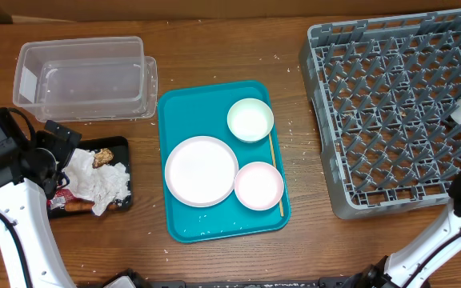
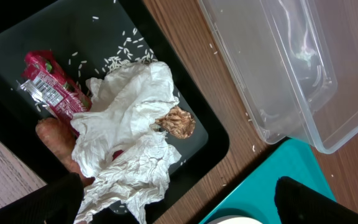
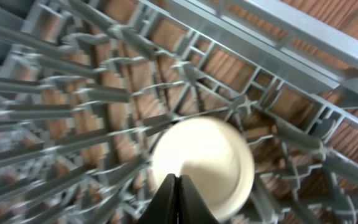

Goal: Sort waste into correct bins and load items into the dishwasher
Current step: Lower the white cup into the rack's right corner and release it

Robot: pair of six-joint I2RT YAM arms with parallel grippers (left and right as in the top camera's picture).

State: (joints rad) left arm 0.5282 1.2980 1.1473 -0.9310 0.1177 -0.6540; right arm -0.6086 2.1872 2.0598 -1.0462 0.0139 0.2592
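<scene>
The left claw point(image 2: 179, 196) hangs spread wide over the black tray point(image 2: 213, 146). In it, crumpled napkins point(image 2: 129, 124) half cover a carrot point(image 2: 51, 140) lying slantwise beside a red wrapper point(image 2: 48, 87) and a brown food bit point(image 2: 178, 121). The right claw point(image 3: 178, 193) is pinched to no gap above a blurred round white cup point(image 3: 210, 155) in the grey rack point(image 3: 278, 37). On the teal tray point(image 1: 182, 112), the wooden stick point(image 1: 275, 172) runs front to back along the right edge. The counter point(image 1: 214, 48) is brown wood.
</scene>
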